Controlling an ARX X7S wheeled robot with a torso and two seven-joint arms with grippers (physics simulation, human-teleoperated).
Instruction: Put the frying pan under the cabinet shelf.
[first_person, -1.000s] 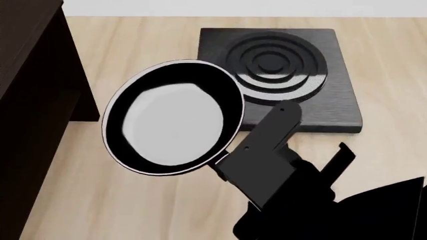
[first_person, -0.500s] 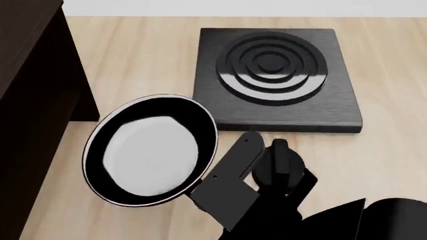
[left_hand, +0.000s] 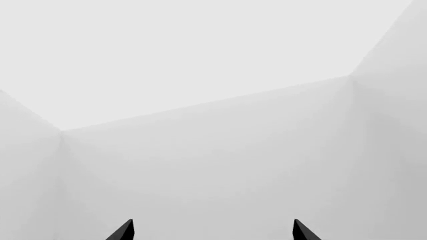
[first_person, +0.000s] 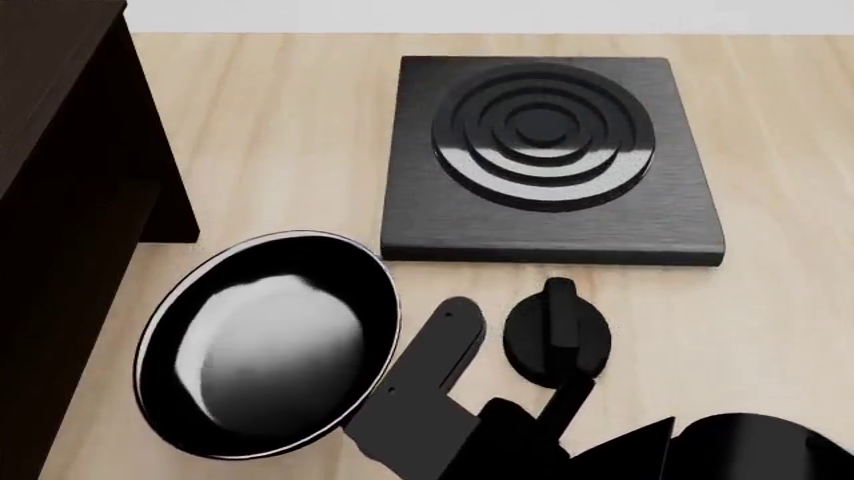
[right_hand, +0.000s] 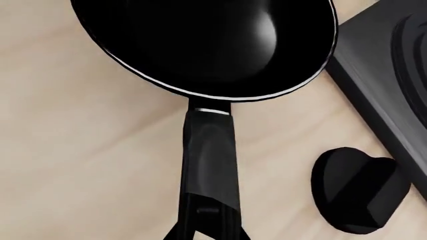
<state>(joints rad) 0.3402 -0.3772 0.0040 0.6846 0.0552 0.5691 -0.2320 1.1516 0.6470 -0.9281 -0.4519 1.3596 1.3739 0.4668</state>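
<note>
The frying pan (first_person: 267, 345), round and black with a thin silvery rim, hangs tilted over the wooden floor just right of the dark cabinet shelf (first_person: 67, 200). My right gripper (first_person: 427, 400) is shut on the pan's long black handle (right_hand: 210, 160). In the right wrist view the pan (right_hand: 207, 45) fills the far side and the right gripper (right_hand: 207, 234) clamps the looped end of the handle. My left gripper (left_hand: 212, 232) is open, its two dark fingertips (left_hand: 123, 231) wide apart with only pale walls in front of it. It does not show in the head view.
A square black burner plate (first_person: 547, 160) with concentric rings lies to the right of the pan. A small round black knob (first_person: 557, 335) sits between the plate and my right arm; in the right wrist view the knob (right_hand: 360, 190) lies beside the handle.
The pan has moved off the burner plate, down and left toward the cabinet's side, still held by the right gripper. The knob has come into view.
</note>
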